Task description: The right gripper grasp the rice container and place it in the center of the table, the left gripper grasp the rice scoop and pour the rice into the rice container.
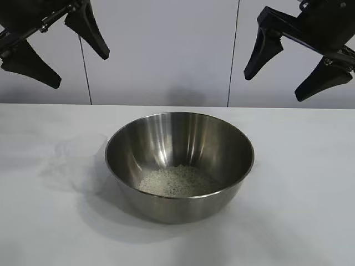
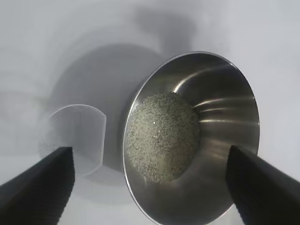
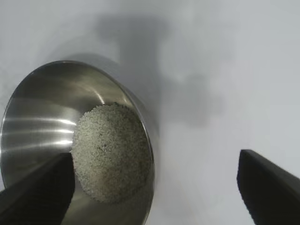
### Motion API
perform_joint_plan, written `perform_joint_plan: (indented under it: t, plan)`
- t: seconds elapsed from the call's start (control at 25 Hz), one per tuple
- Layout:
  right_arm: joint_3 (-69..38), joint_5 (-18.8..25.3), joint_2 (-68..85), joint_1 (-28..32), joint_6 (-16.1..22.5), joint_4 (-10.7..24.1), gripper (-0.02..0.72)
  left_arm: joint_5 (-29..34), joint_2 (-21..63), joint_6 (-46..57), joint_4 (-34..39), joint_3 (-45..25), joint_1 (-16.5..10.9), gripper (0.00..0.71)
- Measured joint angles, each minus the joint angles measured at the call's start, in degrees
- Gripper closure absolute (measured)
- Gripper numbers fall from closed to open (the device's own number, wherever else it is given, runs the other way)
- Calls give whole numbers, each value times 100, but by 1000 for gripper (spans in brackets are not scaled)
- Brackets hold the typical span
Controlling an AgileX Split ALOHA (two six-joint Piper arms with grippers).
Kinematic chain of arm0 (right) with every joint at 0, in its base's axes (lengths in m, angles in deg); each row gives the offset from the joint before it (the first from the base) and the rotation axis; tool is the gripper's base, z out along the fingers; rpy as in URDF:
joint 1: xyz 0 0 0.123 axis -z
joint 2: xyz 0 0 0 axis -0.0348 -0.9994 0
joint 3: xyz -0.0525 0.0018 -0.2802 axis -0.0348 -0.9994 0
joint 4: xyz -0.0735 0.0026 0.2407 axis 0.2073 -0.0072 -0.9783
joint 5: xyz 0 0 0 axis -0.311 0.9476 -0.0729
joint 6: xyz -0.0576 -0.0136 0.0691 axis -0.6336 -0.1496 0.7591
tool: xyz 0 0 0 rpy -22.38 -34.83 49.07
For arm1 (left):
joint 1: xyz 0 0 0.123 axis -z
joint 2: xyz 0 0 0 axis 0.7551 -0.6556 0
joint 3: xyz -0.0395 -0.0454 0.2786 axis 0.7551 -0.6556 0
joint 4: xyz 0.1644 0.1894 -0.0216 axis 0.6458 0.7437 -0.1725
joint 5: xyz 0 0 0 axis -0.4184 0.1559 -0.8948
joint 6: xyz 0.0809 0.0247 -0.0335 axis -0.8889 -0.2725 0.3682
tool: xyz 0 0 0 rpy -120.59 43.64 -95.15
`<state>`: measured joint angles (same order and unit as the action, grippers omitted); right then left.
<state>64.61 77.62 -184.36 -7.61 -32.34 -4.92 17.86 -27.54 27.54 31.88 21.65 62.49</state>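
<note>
Rice container (image 1: 179, 166) below and between left gripper (image 1: 55, 47), right gripper (image 1: 288, 66).

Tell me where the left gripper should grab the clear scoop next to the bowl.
Probably the rice scoop side wall, from above: it appears to lie on its side on the table just apart from the rice container. The left gripper hangs open above.

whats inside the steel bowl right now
A loose heap of rice lies on the bottom of the rice container; nothing else shows inside. The metal under the heap is covered.
</note>
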Motion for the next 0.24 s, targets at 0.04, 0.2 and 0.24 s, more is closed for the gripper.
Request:
perform_joint_plan:
  t: [0.04, 0.2, 0.24]
  plan:
    - [0, -11, 0, 0, 0, 0, 52, 0, 0, -5, 0, 0, 0, 77]
    - [0, -11, 0, 0, 21, 0, 52, 0, 0, -5, 0, 0, 0, 77]
    - [0, -11, 0, 0, 21, 0, 52, 0, 0, -5, 0, 0, 0, 77]
